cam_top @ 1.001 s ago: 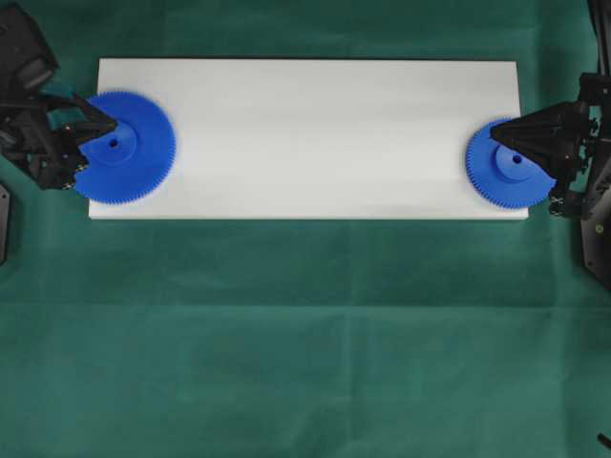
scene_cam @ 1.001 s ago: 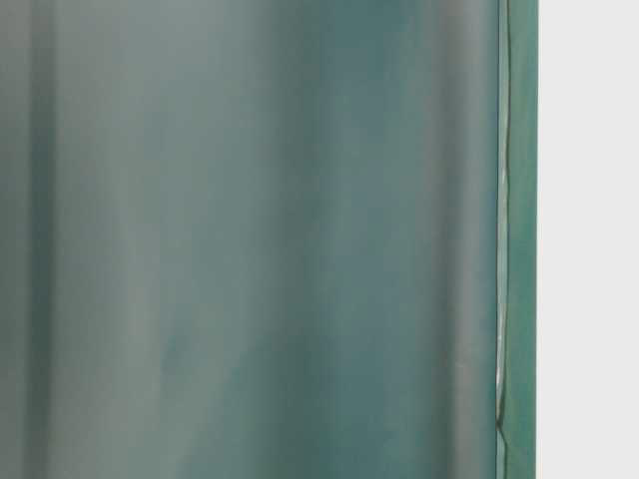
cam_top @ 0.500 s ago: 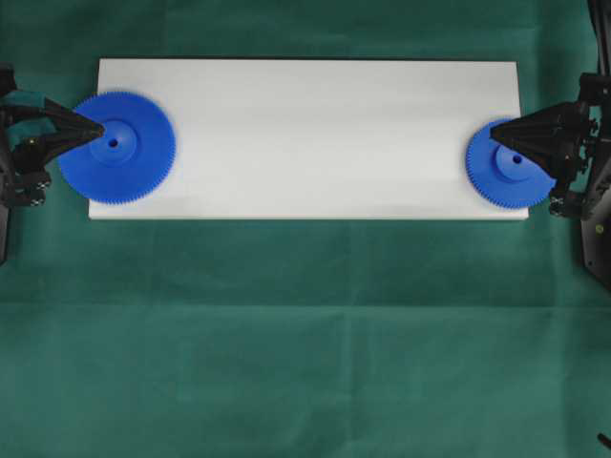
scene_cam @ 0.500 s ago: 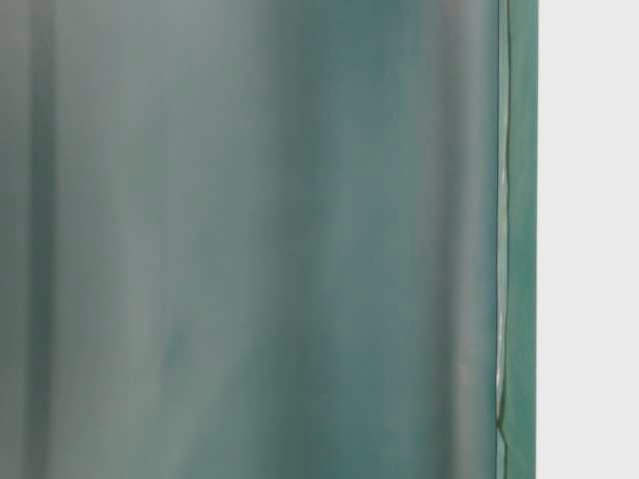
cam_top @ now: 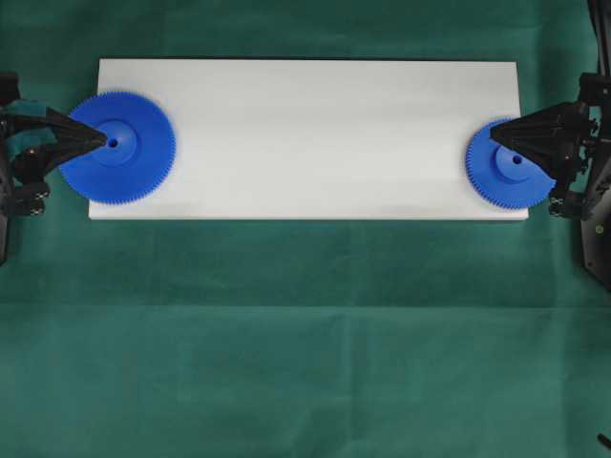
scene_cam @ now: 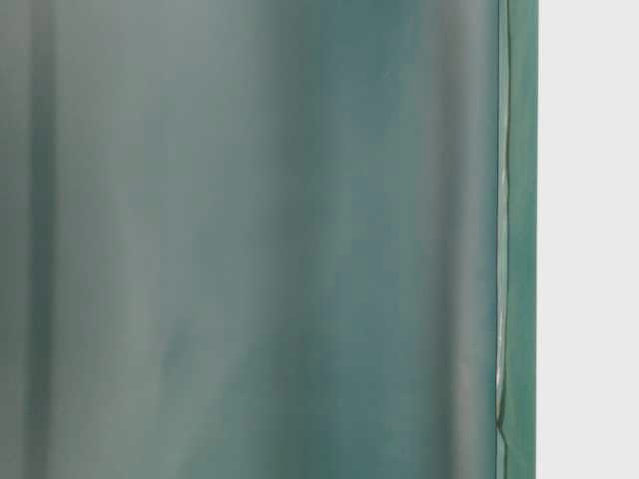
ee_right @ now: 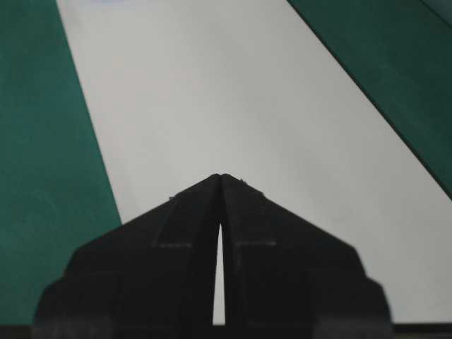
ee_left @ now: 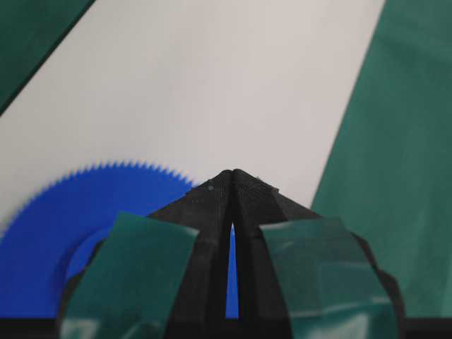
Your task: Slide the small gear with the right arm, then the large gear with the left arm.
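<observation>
From my overhead feed, the green cloth (cam_top: 305,334) covers the whole desk, and on it lies a long white board (cam_top: 315,134) running across the upper half of the view. In the table-level feed I get little more than blurred green fabric (scene_cam: 250,239) with a pale strip along one edge — nothing I can name there.

The large gear (cam_top: 129,157) sits flat at the board's left end, its outer teeth hanging a little past the board's short edge over the cloth. The small gear (cam_top: 511,172) lies flat at the opposite, right end, near the board's front corner, its rim hanging well past the short edge there. The two gears are well apart, with bare board between them.

The left arm (cam_top: 24,167) comes in from the left edge of the overhead view. Its left tool (cam_top: 98,139) points inward over the large gear, the tip hovering well above it, just beside the centre hole in the view. On the left wrist feed I see the left tool's (ee_left: 233,176) two halves pressed together at the tip with only a thin slit lower down — closed, holding nothing — green tape patches on its body, and the gear's blue teeth below and to one side.

The right arm (cam_top: 582,162) enters from the right edge. Its right tool (cam_top: 496,135) lies over the small gear's upper part, tip near the rim. On the right wrist feed the right tool (ee_right: 220,178) is likewise closed to a point, empty, with white board ahead of it.
</observation>
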You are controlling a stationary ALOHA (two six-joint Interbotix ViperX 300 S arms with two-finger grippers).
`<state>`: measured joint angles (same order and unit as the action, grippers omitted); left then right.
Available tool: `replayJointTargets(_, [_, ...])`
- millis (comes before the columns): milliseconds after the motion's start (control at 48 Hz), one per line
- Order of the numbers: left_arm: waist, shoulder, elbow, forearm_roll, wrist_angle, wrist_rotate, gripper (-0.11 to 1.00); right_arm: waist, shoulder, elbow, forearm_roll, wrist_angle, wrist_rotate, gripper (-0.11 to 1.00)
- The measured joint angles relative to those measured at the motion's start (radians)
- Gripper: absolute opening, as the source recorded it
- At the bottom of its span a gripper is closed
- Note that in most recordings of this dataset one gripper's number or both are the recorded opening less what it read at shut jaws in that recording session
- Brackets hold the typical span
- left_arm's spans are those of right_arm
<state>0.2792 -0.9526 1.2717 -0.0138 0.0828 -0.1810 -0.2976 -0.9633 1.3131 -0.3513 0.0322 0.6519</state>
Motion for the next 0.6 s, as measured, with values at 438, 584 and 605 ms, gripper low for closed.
replayJointTargets(438, [-0.075, 0.0, 0.028, 0.0, -0.035, 0.017, 0.0, 0.026, -0.003, 0.04, -0.003, -0.081, -0.008, 0.5])
replayJointTargets(584, [-0.103, 0.002, 0.029, 0.002, -0.054, 0.041, 0.0, 0.043, -0.008, 0.049, -0.009, -0.11, -0.009, 0.5])
replayJointTargets(605, [-0.106, 0.0, 0.029, 0.0, -0.057, 0.044, 0.0, 0.043, -0.009, 0.051, -0.009, -0.112, -0.009, 0.5])
